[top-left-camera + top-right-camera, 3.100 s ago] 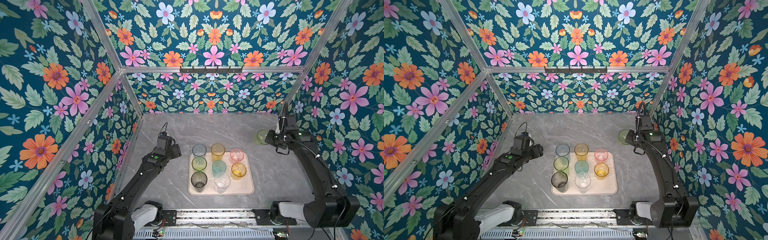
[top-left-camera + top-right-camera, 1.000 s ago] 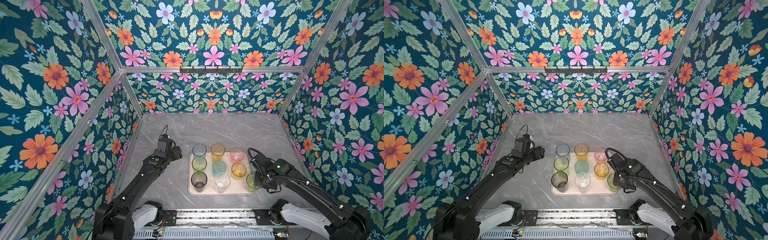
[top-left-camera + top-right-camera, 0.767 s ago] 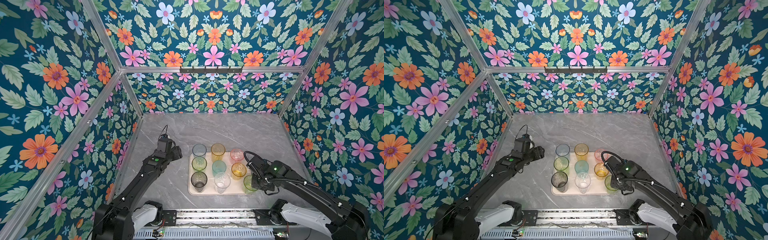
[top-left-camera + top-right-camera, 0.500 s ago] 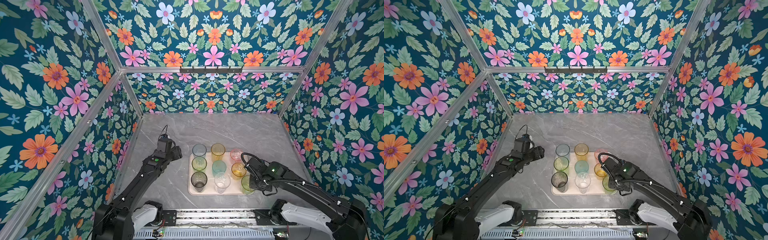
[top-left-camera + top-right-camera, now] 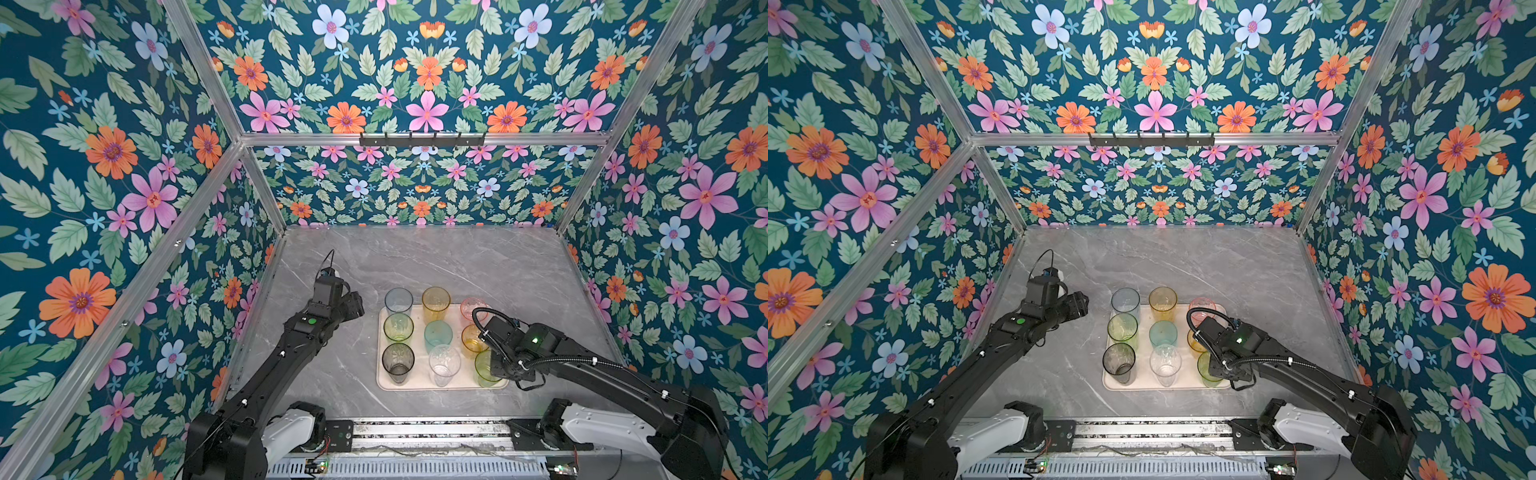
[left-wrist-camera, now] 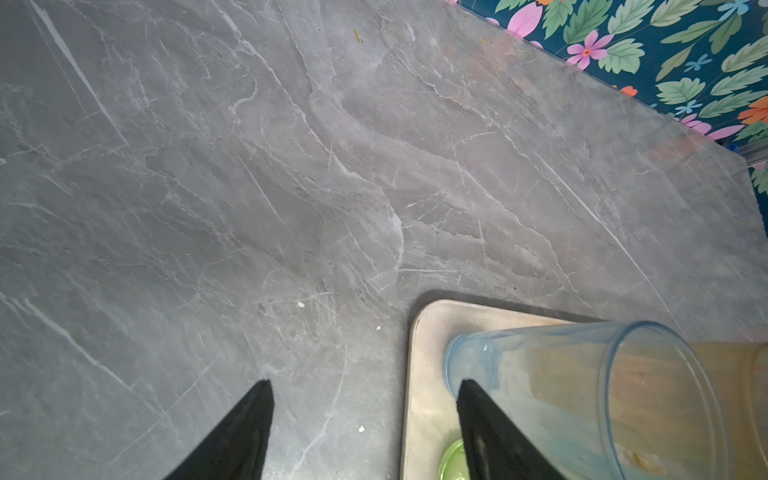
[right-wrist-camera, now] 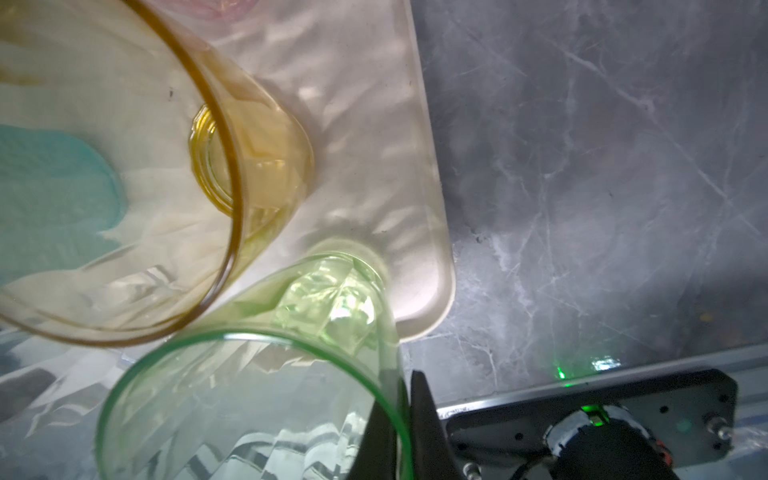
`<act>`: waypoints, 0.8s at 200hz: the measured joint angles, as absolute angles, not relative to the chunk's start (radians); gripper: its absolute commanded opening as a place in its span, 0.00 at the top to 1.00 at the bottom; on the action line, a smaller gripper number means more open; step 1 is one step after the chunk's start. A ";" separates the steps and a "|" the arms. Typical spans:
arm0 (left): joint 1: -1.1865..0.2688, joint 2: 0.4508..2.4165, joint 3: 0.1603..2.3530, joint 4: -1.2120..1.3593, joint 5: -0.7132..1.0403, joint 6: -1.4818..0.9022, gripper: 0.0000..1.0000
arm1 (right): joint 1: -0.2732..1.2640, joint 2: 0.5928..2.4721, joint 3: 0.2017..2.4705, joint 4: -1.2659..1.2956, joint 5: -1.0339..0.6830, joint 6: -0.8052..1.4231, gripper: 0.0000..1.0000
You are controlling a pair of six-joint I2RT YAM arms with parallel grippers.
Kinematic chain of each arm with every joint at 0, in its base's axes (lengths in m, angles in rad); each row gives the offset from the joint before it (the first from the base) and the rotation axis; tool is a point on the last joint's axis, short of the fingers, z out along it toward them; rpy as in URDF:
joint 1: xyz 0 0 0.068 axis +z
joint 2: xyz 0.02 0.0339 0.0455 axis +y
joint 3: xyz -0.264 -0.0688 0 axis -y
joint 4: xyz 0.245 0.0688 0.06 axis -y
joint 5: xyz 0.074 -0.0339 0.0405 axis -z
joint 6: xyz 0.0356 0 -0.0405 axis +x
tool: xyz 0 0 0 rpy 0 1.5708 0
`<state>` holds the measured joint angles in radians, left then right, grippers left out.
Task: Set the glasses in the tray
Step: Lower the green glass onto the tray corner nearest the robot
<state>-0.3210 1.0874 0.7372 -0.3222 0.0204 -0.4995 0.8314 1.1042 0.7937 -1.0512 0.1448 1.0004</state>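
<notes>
The cream tray holds several glasses in rows, among them blue-grey, tall amber, teal, smoky and clear. My right gripper is shut on the rim of the green glass, one finger inside and one outside. The glass's base is at the tray's front right corner, beside the short amber glass. I cannot tell whether it touches the tray. My left gripper hangs open and empty left of the tray's back left corner.
Floral walls close in the grey marble table on three sides. A metal rail with the arm bases runs along the front edge. Bare tabletop lies behind and on both sides of the tray.
My right gripper has carried the green glass from the table's back right to the tray's front right corner, shifting slightly inward over the last second. The left arm has not moved.
</notes>
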 measured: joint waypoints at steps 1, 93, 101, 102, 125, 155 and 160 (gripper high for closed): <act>-0.321 1.087 0.737 -0.322 0.020 -0.500 0.27 | 0.832 1.105 0.794 -1.050 0.145 1.000 1.00; -0.321 1.087 0.737 -0.323 0.020 -0.500 0.27 | 0.839 1.144 0.794 -1.016 0.144 1.013 1.00; -0.321 1.087 0.737 -0.323 0.020 -0.500 0.27 | 0.839 1.146 0.794 -1.012 0.144 1.014 1.00; -0.321 1.087 0.737 -0.323 0.020 -0.500 0.27 | 0.839 1.146 0.794 -1.011 0.144 1.014 1.00; -0.321 1.087 0.737 -0.323 0.020 -0.500 0.27 | 0.839 1.148 0.789 -0.999 0.145 1.014 1.00; -0.321 1.083 0.734 -0.323 0.020 -0.500 0.27 | 0.839 1.149 0.785 -0.995 0.145 1.015 0.96; -0.321 1.083 0.733 -0.323 0.020 -0.500 0.27 | 0.839 1.149 0.784 -0.995 0.145 1.016 0.94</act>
<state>-0.3210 1.0828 0.7334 -0.3225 0.0204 -0.4995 0.8391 1.1492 0.7841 -0.9955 0.1452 1.0157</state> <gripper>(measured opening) 0.729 0.070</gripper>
